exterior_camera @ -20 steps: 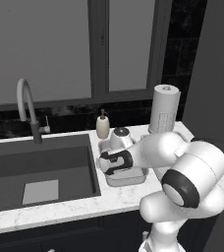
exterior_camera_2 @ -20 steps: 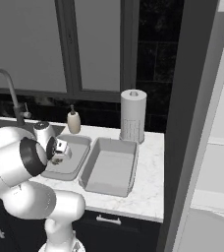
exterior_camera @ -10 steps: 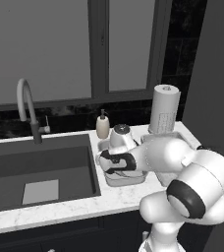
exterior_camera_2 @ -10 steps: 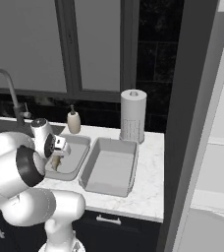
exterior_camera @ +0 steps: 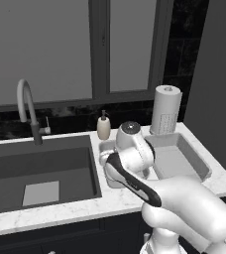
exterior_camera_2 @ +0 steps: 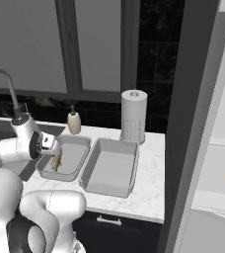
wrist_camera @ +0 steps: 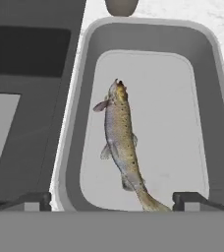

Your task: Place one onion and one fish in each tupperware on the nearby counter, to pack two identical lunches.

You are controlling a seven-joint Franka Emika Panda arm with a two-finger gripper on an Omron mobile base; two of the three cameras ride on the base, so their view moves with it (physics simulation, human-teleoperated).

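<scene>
Lying flat on the floor of the pale-grey rectangular tupperware (wrist_camera: 79, 123) next to the sink is a slender speckled golden-tan fish with a silver-grey belly (wrist_camera: 121, 147) — head toward twelve o'clock in the hand view, forked tail down at six. The two-finger dark-tipped gripper (wrist_camera: 111, 199) hangs directly above it with its tips spread wide at either side of the tail end, gripping nothing. So the fish looks delivered to this first box. The second matching shallow grey container (exterior_camera_2: 109, 168) sits just beside it at three o'clock on the white marble-look counter (exterior_camera_2: 149, 183), with nothing visible inside. By my reading, the next move calls for lifting clear and fetching more — an onion, or the other fish. In the right base view the white arm folds low over the first box, hand pointing down.
</scene>
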